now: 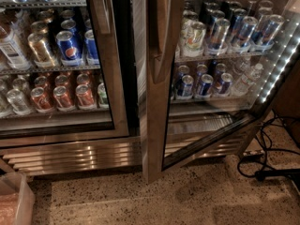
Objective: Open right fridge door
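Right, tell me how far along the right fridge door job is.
Done: the right fridge door stands swung out, its bottom rail angling away from the cabinet; the left door is shut. In hand: nothing shows, the gripper is outside the view. Left: at most a wider swing, if wanted.

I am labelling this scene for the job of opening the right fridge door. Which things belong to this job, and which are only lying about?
Job: right fridge door, its bowed handle; the hand is not in view.
Lying about: left fridge door, Pepsi cans, black cables, plastic bin.
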`<state>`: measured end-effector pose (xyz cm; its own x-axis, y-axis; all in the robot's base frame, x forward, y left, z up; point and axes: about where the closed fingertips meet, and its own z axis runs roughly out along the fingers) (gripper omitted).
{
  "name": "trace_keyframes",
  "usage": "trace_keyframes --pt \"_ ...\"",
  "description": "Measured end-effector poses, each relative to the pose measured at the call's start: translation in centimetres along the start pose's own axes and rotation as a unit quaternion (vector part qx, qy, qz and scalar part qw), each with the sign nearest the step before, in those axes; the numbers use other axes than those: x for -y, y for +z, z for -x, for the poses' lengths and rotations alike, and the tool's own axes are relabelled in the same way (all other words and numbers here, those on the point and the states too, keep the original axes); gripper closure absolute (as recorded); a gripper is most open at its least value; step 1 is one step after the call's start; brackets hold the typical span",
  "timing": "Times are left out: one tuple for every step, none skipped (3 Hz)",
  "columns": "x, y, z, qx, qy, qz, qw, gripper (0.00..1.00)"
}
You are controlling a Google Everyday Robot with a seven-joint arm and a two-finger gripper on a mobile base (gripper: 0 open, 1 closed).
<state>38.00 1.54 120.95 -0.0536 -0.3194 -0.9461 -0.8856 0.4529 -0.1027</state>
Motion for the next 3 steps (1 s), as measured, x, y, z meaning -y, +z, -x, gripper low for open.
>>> trace_keyframes --pt "0.00 0.00 0.00 0.000 0.000 0.000 1.0000 0.00" --pt "0.00 0.00 0.00 0.000 0.000 0.000 1.0000 0.00" --pt "0.00 0.00 0.00 0.000 0.000 0.000 1.0000 0.00"
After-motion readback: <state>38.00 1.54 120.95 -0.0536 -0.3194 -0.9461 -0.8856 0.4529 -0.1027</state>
